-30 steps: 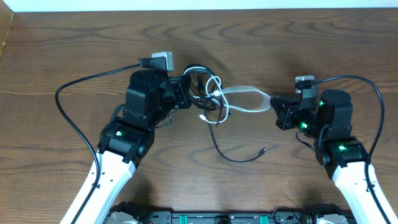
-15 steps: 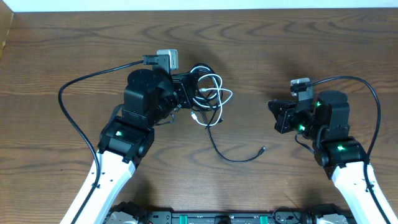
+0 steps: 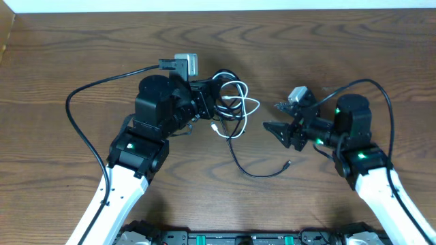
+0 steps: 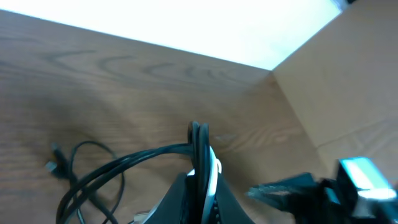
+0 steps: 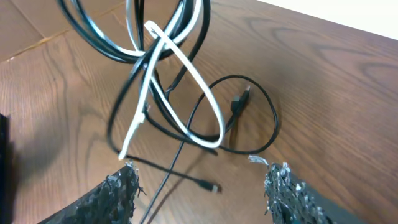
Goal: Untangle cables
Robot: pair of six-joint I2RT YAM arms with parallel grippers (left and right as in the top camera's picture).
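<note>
Dark brown wood grain covers the tabletop. Left of its middle, the left tool is clamped on the cables, a knot of black and white loops held up off the wood, nearer the far edge than the near one. One black strand trails from the knot toward the near edge and curls rightward to a small plug lying flat. Just right of the loops, the right tool gapes wide, holding nothing, clear of the cables.

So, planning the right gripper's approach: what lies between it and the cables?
Just a short bare strip of table, clearest overhead, between right gripper and cables.
</note>
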